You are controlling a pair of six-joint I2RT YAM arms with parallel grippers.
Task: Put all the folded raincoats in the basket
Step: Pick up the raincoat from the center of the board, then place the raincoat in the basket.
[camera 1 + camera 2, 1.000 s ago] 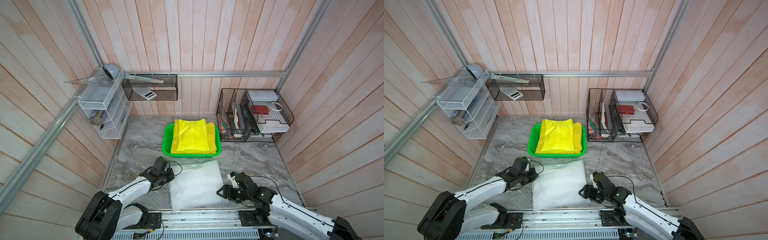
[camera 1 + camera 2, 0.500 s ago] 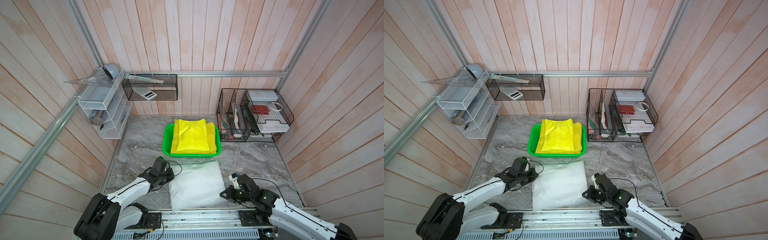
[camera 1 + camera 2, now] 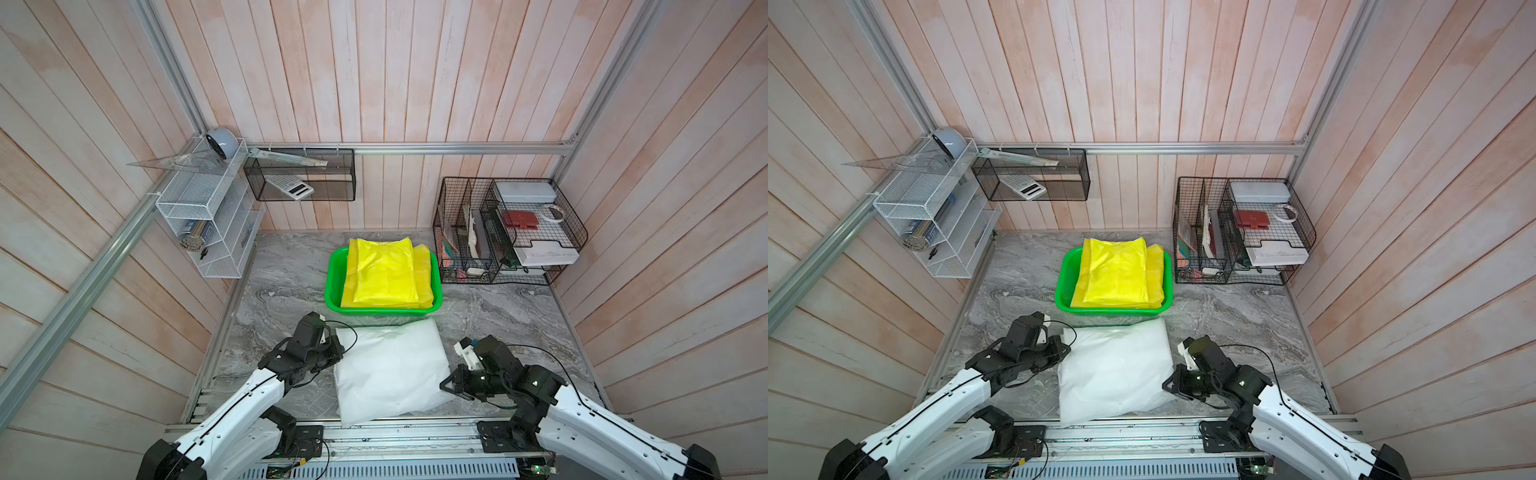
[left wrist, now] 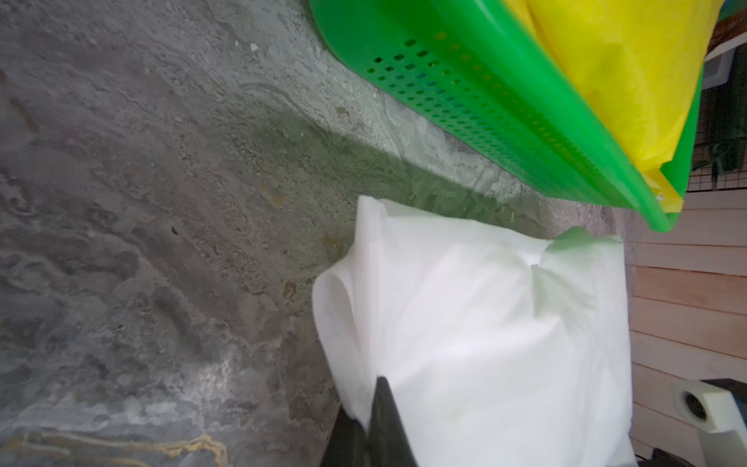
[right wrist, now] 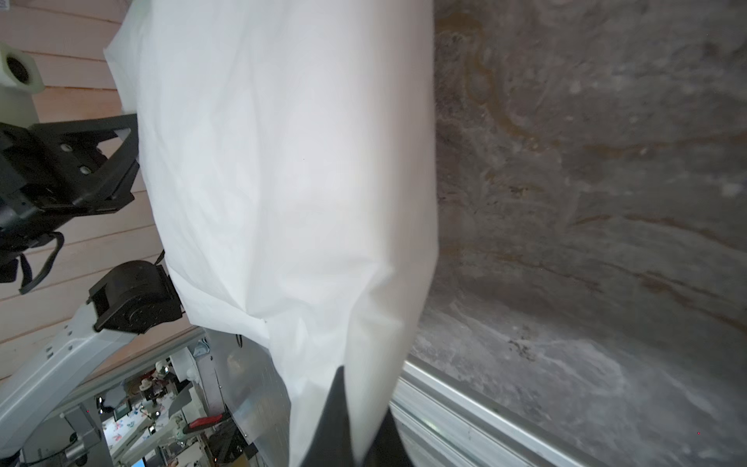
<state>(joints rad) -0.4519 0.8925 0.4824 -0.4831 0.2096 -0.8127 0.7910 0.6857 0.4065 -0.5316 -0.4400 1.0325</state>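
Grip at both sides — left gripper (image 3: 337, 358) clamped on the left edge of the white raincoat (image 3: 388, 372); right gripper (image 3: 445, 384) clamped on its right edge; basket (image 3: 332, 282) just beyond.

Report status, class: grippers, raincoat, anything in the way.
Both shut on white raincoat: left gripper one edge, right gripper the opposite. Raincoat outside basket. Folded yellow sheets already fill basket.
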